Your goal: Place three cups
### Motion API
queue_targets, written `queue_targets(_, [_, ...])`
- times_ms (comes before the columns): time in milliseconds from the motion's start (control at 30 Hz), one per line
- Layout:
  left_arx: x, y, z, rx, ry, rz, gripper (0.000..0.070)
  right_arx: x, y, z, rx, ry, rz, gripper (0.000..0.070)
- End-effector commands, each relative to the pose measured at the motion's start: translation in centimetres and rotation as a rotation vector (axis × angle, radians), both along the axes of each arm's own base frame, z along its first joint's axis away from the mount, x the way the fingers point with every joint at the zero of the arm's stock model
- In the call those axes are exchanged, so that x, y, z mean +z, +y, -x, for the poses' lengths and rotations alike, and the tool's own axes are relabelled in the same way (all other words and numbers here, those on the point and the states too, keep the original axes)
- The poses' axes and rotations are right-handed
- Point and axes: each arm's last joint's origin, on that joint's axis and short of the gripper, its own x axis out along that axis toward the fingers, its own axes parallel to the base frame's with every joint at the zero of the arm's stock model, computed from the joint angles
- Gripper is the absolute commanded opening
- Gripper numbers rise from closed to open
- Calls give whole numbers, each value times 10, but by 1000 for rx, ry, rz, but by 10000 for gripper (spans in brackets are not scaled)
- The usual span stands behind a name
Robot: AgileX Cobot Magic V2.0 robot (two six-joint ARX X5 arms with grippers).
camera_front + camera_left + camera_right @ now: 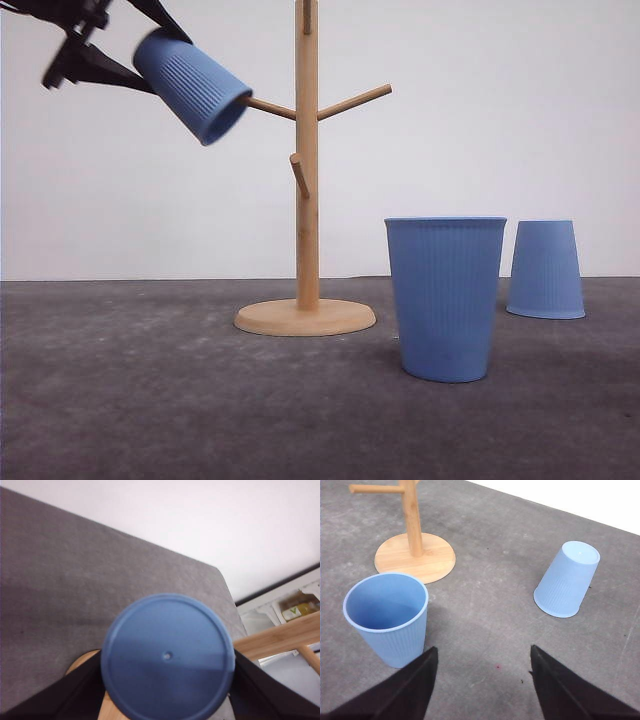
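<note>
The left hand, clamped on a tilted blue cup, holds its mouth over a peg of the wooden rack, while the right hand, fingers apart, hovers above the grey worktop between an upright cup and an upturned cup.

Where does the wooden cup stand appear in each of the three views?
Front view: wooden stand at centre, post upright, round base on the table.
Left wrist view: its base edge peeks out beside the held cup.
Right wrist view: stand at the upper left.
Shared landmark: the round base.
</note>
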Motion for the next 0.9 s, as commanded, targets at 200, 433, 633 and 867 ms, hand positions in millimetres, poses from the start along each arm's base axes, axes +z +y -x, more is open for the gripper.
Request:
queue_targets(200, [-5, -19, -15, -53, -35, 11, 312, 5, 0, 0, -1, -17, -15, 373])
queue_targets(433, [-15, -30, -21, -69, -18, 0, 312, 5, 0, 0, -1, -17, -15, 373])
queue_targets(633, [-18, -33, -22, -72, -11, -8, 312, 5, 0, 0, -1, -17, -15, 373])
queue_targets(867, [-19, -34, -22, -76, -9, -7, 325, 5, 0, 0, -1, -17, -15, 373])
